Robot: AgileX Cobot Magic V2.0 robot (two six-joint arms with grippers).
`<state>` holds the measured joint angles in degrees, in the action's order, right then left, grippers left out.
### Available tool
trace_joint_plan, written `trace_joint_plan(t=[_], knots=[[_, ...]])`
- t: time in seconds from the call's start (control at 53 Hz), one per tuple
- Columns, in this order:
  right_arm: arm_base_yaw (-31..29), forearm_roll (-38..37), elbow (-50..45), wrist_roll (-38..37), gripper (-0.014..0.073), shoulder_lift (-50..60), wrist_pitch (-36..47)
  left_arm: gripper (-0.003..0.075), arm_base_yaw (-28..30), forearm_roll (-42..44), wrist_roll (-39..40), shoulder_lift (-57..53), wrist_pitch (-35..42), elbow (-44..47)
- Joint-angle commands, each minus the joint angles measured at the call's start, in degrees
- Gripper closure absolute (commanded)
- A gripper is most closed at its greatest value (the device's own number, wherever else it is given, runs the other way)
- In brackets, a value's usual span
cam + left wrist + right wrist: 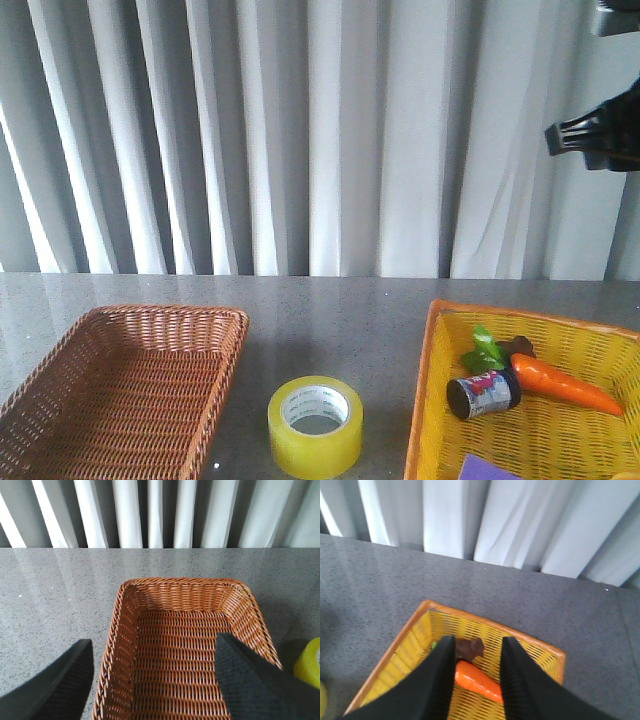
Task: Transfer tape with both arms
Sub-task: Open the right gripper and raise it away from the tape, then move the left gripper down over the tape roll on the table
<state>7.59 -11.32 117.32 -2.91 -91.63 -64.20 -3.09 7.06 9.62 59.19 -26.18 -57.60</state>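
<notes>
Tape [315, 427] sits flat on the grey table [330, 320], hole up, between the brown wicker basket [120, 390] at 9 o'clock and the yellow basket [560, 430] at 3 o'clock. Left gripper [155, 680] above the brown basket, jaws spread, empty. Right gripper [477, 680] above the yellow basket over the carrot [477, 680], jaws slightly apart, holding nothing. A small can [484, 393] lies beside the carrot.
</notes>
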Motion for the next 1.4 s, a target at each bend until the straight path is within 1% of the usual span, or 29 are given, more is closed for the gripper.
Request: trace_joint_plan(t=[0.0,0.094,0.264,0.378,0.472,0.585,0.699,0.755,0.831,0.906,1.039,1.171,1.265,1.378], knots=[[-2.2,0.11,-2.48,0.42,0.0519,4.39,5.05,0.0235,-0.45,-0.2,0.16,-0.74,4.04,-2.13],[-3.16,-0.01,-6.58,0.42,0.061,6.35,5.88,0.0235,-0.45,-0.2,0.16,-0.74,4.11,-2.13],[-3.16,0.02,-12.55,0.57,0.0603,9.41,7.23,0.0235,-0.45,-0.25,0.27,-0.74,4.1,-2.13],[-3.16,0.22,-19.29,-0.31,0.0603,13.92,13.48,0.0235,-0.45,-0.3,0.26,-0.74,4.05,-2.13],[-3.16,0.01,-26.89,-1.67,0.0603,18.57,21.66,0.0235,-0.45,-0.85,0.26,-0.74,4.05,-2.13],[-3.16,-0.78,-32.64,-2.18,0.0603,22.18,26.33,0.0235,-0.45,-2.99,0.06,-0.74,4.76,-2.13],[-3.16,-1.71,-34.87,-2.18,0.0603,23.1,25.9,0.0235,-1.28,-3.23,-2.6,-0.74,5.65,-2.13],[-3.16,-2.73,-35.34,-2.18,0.0603,23.03,24.19,0.0235,-2.46,-3.23,-6.11,-0.74,6.47,-2.21],[-3.16,-3.38,-35.99,-2.18,0.0601,23.03,22.47,0.0235,-4.8,-3.42,-8.24,-0.74,6.74,-3.08],[-3.16,-3.75,-35.99,-2.18,0.0602,23.03,21.46,0.0235,-6.53,-5.0,-8.16,-0.01,5.27,-5.87],[-3.04,-3.7,-35.99,-2.18,0.0602,22.99,21.27,0.0235,-8.69,-9.1,-8.17,4.17,-0.67,-14.93],[-2.91,-3.7,-35.99,-2.18,0.0602,22.99,21.21,0.0235,-11.49,-11.4,-8.23,11.8,-8.65,-26.18],[-2.91,-3.7,-35.99,-2.18,0.0602,22.99,21.21,0.0235,-15.18,-11.45,-8.23,18.91,-14.28,-33.37],[-2.91,-3.7,-35.99,-2.18,0.0602,22.99,21.21,0.0235,-19.92,-11.32,-8.23,26.56,-17.22,-39.6]])
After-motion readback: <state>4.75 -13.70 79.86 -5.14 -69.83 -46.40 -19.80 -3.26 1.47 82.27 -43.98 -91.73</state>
